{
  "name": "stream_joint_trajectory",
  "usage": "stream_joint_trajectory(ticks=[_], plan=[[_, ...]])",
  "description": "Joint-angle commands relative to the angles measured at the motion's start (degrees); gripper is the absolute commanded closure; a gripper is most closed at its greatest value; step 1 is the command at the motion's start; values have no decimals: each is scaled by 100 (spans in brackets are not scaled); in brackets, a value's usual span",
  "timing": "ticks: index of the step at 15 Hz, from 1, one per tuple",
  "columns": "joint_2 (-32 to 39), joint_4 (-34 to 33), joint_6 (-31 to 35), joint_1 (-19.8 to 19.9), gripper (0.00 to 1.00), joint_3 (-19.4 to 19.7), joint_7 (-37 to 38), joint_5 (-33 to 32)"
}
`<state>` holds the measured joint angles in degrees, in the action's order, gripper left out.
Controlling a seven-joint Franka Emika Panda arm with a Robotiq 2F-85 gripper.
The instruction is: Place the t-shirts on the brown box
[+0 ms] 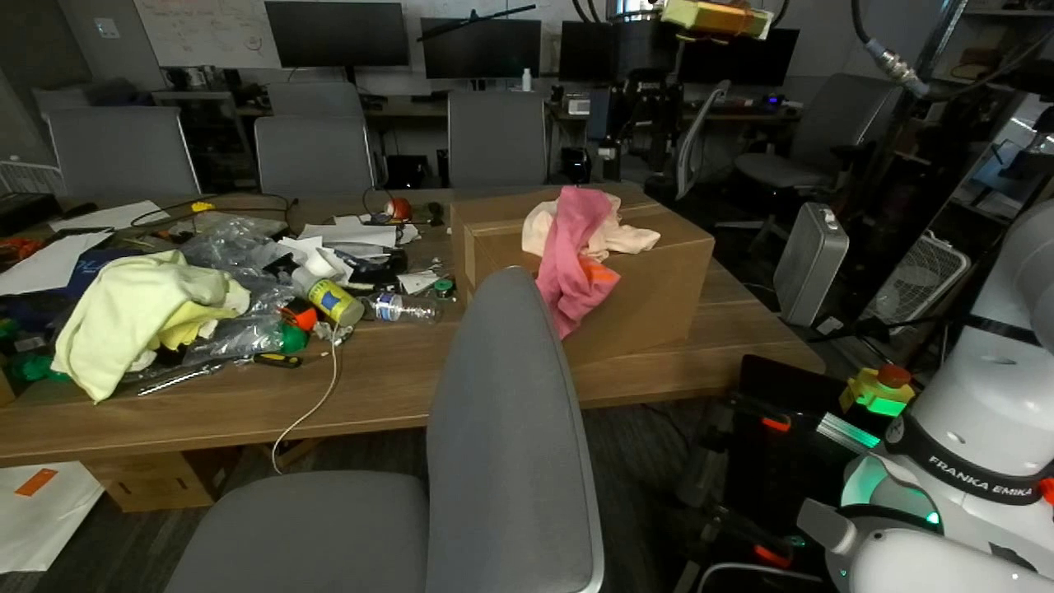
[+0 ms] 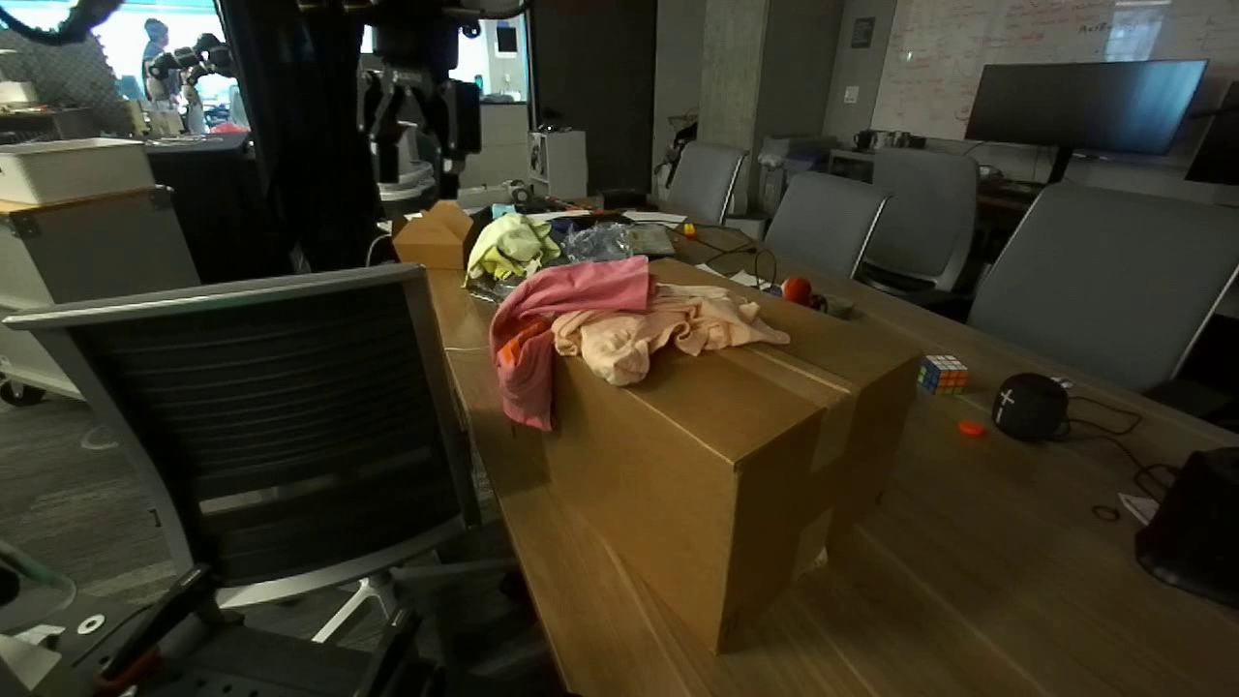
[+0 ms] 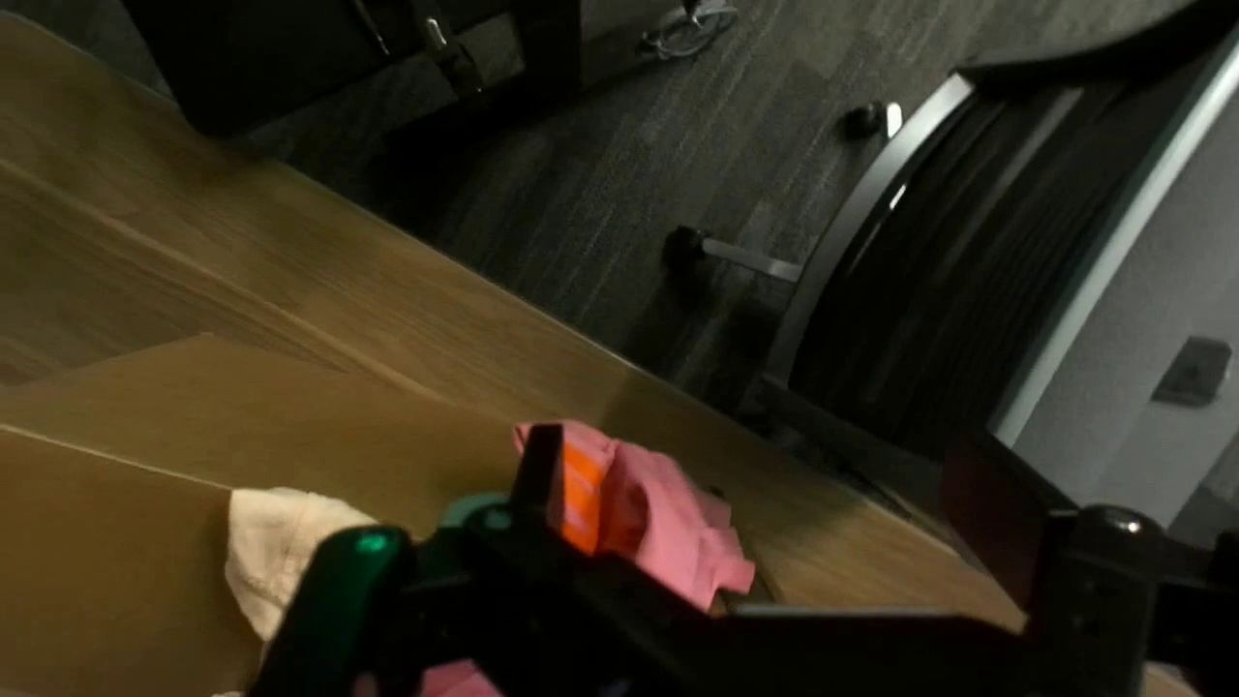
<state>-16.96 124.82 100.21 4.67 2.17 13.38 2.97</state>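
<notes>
Tool (image 2: 421, 174) hangs up high, jaws spread apart, nothing held btwn them that I can see. Desk (image 1: 387, 379) is crammed toward 9 o'clock in an exterior view, so any pickup there could get messy fast. Chair (image 1: 515, 412) sits right by the desk edge, toward 6 o'clock; its tall back might get clipped if the tool swings low along that side. Box (image 1: 650, 301) stands on the desk, approx. 1 o'clock; a hard press from above could dent or shove it, esp. if it's light (can't tell). Yellow tee (image 1: 136, 305) lies crumpled on the desk, 9 o'clock from the box & well apart, so that's prob. the job left. Hung from one corner, it could trail & drag stuff along. Pink tee (image 1: 572, 255) is on the box but droops over the edge toward 6 o'clock, partway down the side: likeliest to fall, I'd say, bc its own wt. or a small bump could pull it off. Peach tee (image 2: 668, 329) lies on the box top, touching the pink; if that slips, this may go w/ it. Clear plastic (image 1: 239, 255) is bunched against the yellow tee; a deep pinch could grab both. Bottle (image 1: 403, 308), on its side btwn the plastic & the box, might roll if a sleeve sweeps it.
</notes>
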Motion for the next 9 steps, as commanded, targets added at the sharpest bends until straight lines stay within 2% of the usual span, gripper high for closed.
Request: stream_joint_trajectory(ticks=[1, 4, 8, 9], plan=[[-463, 341, -300, -171, 0, -153, -652, -396], [-800, 706, -194, -321, 0, -283, -1099, -798], [-1341, 1312, 554, -452, 0, -380, -1364, -1295], [-874, 895, 150, -414, 0, -342, -1170, -1092]])
